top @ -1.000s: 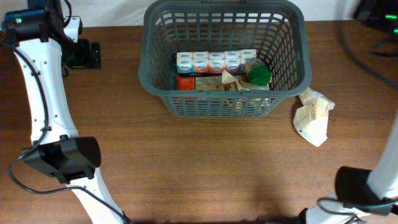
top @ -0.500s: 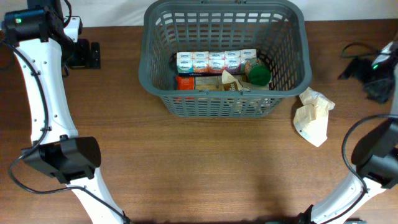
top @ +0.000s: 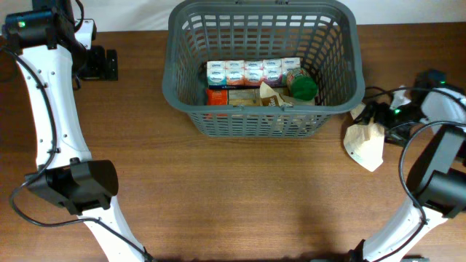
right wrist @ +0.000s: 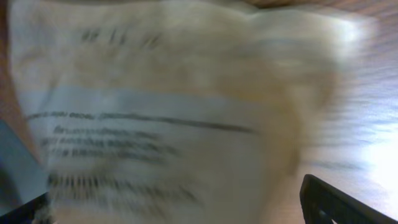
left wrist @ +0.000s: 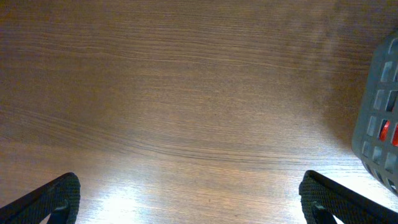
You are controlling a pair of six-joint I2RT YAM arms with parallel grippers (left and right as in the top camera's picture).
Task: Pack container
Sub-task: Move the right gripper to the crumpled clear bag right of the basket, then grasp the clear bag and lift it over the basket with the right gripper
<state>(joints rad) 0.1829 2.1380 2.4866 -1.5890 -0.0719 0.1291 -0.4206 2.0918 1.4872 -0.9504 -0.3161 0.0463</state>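
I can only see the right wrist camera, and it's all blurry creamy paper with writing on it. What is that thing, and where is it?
Observer: It is a crumpled cream bag lying on the table, outside the grey basket, beside its right end.
Operator: Is there anything inside the basket?
Observer: Yes. A row of small white boxes lies across it, with a green-lidded jar at the right end of the row.
Operator: What's the other arm doing?
Observer: The left arm reaches to the far left corner of the table. Its jaws are wide open over bare wood and hold nothing.
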